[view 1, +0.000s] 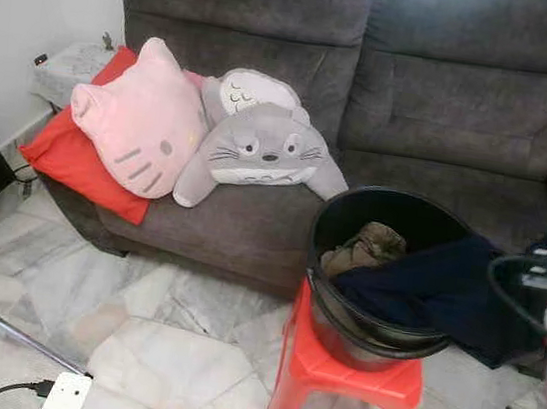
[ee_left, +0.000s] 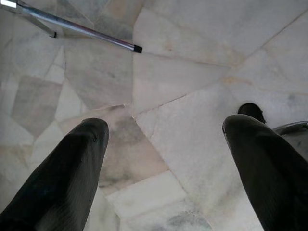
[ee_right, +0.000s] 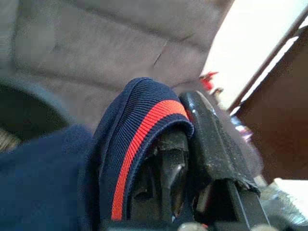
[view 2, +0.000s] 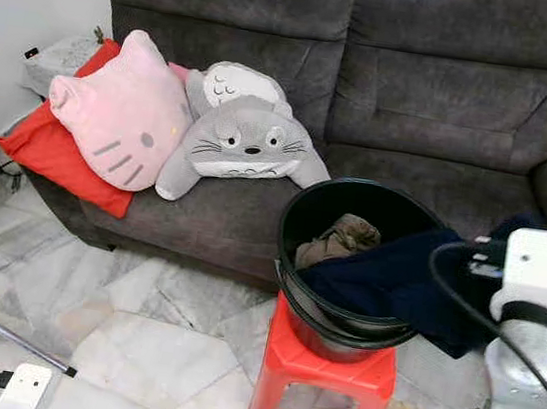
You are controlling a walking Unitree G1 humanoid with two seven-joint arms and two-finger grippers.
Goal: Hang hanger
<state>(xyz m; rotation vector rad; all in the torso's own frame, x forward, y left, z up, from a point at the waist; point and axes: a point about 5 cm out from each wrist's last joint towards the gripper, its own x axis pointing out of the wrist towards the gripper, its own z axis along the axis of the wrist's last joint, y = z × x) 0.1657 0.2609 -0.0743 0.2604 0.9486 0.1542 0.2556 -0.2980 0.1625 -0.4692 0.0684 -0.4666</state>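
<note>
R tool (ee_right: 185, 144) clamped on navy garment (view 2: 395, 276) over bucket (view 2: 339, 319); L tool (ee_left: 163, 144) apart above floor; sofa (view 2: 449, 97) behind.

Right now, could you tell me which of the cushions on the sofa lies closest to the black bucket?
The grey Totoro cushion: it lies nearest the bucket, whereas the pink cat cushion and the red cushion lie farther to the left.

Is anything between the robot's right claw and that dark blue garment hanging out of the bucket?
Nothing visible. The right gripper is shut on the navy garment's red-striped ribbed edge, which trails over the black bucket's rim. No hanger or rail can be made out.
</note>
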